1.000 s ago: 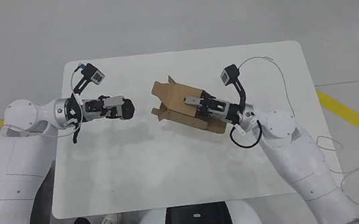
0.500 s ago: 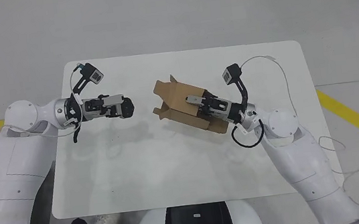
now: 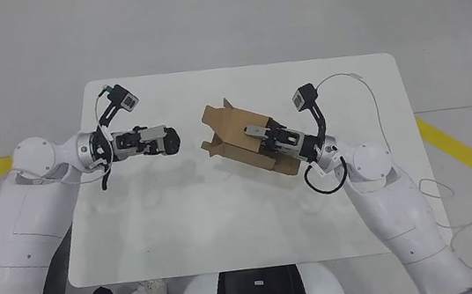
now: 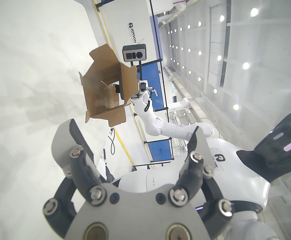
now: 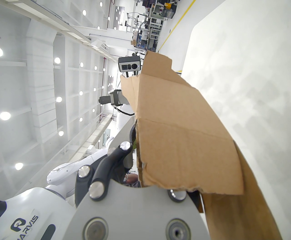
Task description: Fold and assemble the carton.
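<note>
Carton [image 3: 239, 136] at middle of table [image 3: 228, 228] in top view, long side running upper left to lower right. Right gripper [image 3: 258, 134] pinches its wall from lower right. Left gripper [image 3: 170, 140], fingers wide apart, empty, hangs near, left of open end.

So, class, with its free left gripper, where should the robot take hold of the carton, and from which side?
Probably a loose flap at the open end of the carton, coming from the side of the left gripper. That end faces this open gripper, the flaps stick out as thin edges, and the right gripper holds the far end.
</note>
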